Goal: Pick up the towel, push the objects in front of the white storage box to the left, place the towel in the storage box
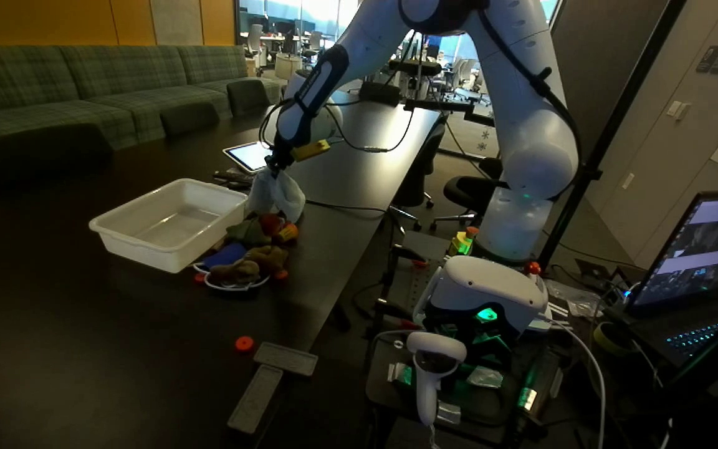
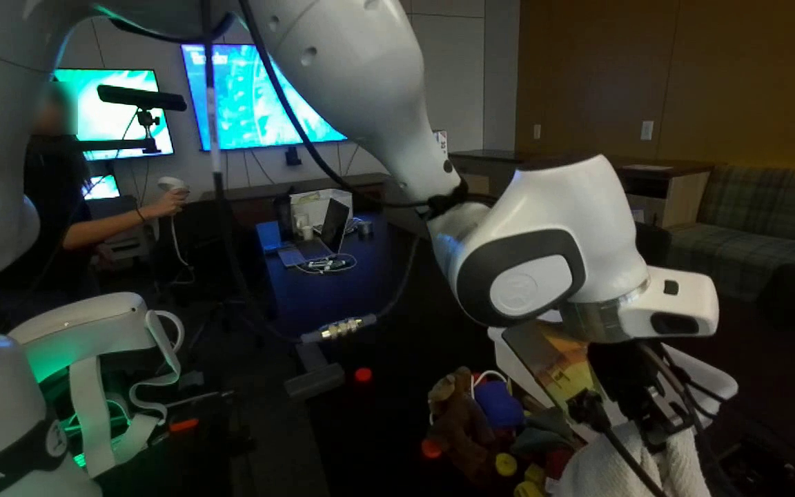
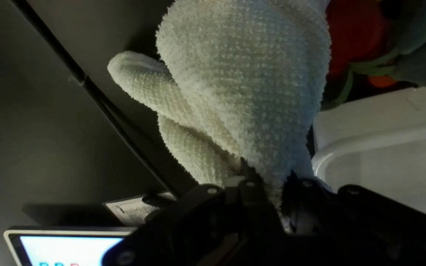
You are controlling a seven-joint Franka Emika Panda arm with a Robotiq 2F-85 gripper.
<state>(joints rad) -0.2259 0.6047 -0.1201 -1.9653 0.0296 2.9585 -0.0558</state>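
In an exterior view, your hand (image 1: 275,167) is above the table (image 1: 116,349), clenched on the top of the white towel (image 1: 278,193), which droops just beside the right corner of the white storage box (image 1: 138,248). You can't tell whether its lower end touches the table. The heap of toys (image 1: 250,252) lies on the near side of the towel, along the box's right side, so the push looks still to do.

In an exterior view, the towel (image 2: 608,473) is at the near right, its bottom cut off. It bunches under the hand and spreads below: expect something light and limp that follows your moves late and may swing.

In the wrist view, a nubbly weave is gathered between the fingers (image 3: 250,188), with thick folds swelling out beyond them. That texture should hold well with little slipping, and cloth won't mind a hard pinch. The gathered peak looks a sound place to hold; if you must regrip, take a thick bunch, not one loose fold. Soft cloth probably won't push the toys by itself, so let the hand's rigid parts bear on them, then lift the hanging end clear of the box's rim.
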